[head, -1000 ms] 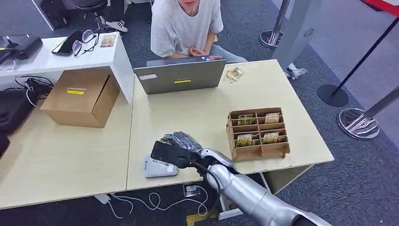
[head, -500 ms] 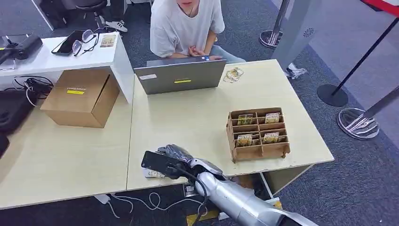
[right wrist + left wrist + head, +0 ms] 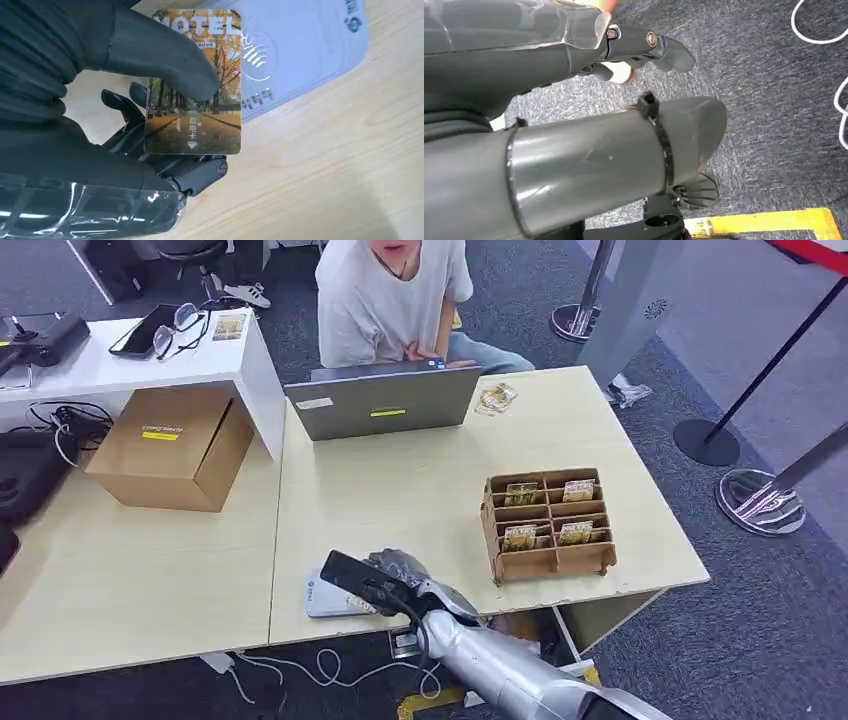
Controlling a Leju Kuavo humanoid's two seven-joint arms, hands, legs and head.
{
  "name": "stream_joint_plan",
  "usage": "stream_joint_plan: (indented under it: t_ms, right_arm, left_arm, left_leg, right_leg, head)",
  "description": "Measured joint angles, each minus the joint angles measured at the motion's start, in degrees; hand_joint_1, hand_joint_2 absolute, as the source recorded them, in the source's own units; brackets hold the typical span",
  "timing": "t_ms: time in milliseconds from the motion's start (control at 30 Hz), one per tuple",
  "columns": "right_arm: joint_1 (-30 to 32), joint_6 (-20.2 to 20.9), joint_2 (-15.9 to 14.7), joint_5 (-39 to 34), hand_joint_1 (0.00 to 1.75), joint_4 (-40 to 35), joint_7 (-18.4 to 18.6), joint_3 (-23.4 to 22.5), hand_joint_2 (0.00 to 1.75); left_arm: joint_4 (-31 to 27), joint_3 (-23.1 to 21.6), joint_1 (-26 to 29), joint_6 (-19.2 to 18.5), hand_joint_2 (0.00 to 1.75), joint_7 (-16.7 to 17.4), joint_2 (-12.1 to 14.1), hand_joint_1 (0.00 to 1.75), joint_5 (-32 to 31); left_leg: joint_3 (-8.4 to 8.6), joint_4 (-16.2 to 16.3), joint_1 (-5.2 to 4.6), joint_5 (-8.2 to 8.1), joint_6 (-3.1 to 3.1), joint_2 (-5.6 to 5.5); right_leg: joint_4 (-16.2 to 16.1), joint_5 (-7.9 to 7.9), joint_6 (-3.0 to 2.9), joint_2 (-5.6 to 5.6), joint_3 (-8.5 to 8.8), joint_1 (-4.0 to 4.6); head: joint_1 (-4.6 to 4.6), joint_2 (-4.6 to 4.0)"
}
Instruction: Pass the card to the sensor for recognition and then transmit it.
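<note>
My right hand (image 3: 100, 150) holds a hotel card (image 3: 210, 125) printed with an autumn tree avenue, thumb pressed on its face and fingers behind it. The card hovers just over the edge of the white card sensor (image 3: 300, 55), partly covering its wave symbol. In the head view the right hand (image 3: 400, 580) is at the table's near edge, right beside the sensor (image 3: 325, 598). My left hand (image 3: 574, 100) hangs above grey carpet with nothing in it, its fingers (image 3: 644, 42) loosely extended.
A brown divided card box (image 3: 548, 525) with several cards stands to the right. A grey laptop (image 3: 383, 400) sits at the far edge with a person (image 3: 395, 295) behind it. A cardboard box (image 3: 172, 445) is at the left. Cables hang below the table.
My right hand with the card dropped toward the near edge and left over the sensor, then shifted slightly back to the right. The person leaned a little.
</note>
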Motion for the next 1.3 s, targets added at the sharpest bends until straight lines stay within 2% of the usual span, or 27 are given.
stream_joint_plan:
  t_ms: [233,400,1100,1300]
  right_arm:
    - [0.0,-0.2,0.1,0.4,1.75,1.8,2.1,-0.5,1.75]
    - [-0.3,-0.4,0.2,0.4,1.75,2.5,2.3,-1.1,1.75]
    - [-1.0,2.8,1.9,1.8,1.75,2.7,0.7,-1.3,1.75]
    - [-1.0,3.8,2.9,2.4,1.75,1.7,0.3,-1.3,1.75]
  left_arm:
    - [0.0,-0.4,0.0,-0.1,0.00,0.0,0.0,0.00,0.0]
    - [0.0,-0.5,0.0,0.2,0.00,-0.7,0.0,0.00,0.0]
    - [0.0,-0.5,0.3,0.9,0.00,-2.2,0.0,0.00,0.0]
    - [0.0,-0.4,0.2,0.3,0.00,-0.5,0.0,0.00,0.0]
  left_leg:
    - [0.01,0.0,0.00,0.00,0.00,0.00]
    - [0.02,0.0,0.00,0.02,-0.02,0.00]
    - [0.02,0.0,0.01,0.04,-0.06,0.01]
    - [0.01,0.0,0.01,0.04,-0.06,0.02]
  right_leg:
    - [0.0,0.00,0.00,0.00,0.00,0.00]
    - [0.0,0.03,-0.02,0.00,0.01,0.00]
    - [0.0,0.05,-0.04,0.02,0.01,0.00]
    - [0.0,0.04,-0.04,0.02,0.00,0.00]
  head:
    - [0.00,0.00]
    - [0.02,0.00]
    - [0.00,0.00]
    - [0.00,0.00]
